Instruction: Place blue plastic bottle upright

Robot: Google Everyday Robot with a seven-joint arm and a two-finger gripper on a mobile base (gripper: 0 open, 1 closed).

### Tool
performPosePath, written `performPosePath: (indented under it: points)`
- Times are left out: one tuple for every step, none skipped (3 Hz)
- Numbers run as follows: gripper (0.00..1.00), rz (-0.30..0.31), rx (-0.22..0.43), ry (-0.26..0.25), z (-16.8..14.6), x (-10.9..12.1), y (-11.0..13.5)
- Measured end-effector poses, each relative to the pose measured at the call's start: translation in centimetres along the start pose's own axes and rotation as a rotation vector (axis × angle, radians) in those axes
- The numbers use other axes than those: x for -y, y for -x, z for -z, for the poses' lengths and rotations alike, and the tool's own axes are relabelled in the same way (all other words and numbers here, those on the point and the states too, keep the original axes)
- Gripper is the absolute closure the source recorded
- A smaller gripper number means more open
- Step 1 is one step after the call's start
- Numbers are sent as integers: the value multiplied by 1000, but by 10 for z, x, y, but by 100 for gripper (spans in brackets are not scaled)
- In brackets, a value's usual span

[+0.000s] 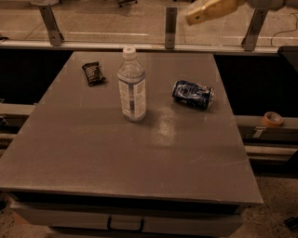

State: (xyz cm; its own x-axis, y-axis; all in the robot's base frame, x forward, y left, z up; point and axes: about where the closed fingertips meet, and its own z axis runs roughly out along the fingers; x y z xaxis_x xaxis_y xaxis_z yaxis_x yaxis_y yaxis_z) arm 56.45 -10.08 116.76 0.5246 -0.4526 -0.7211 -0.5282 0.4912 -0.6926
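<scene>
The blue plastic bottle (132, 84), clear with a white cap and a white-and-blue label, stands upright on the grey table (139, 158), a little left of its middle. Nothing touches it. My gripper (209, 11) is at the top edge of the view, high above the table and well to the upper right of the bottle. Only a tan part of it shows; the rest is cut off by the frame. It holds nothing that I can see.
A crushed blue can (193, 94) lies on its side to the right of the bottle. A small dark snack packet (93, 73) lies at the back left. A roll of tape (272, 119) sits on a ledge off the table's right side. A railing runs behind the table.
</scene>
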Motion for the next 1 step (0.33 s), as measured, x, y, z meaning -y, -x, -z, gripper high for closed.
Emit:
performPosePath:
  points:
    - [0,12,16,-61,16,31,15]
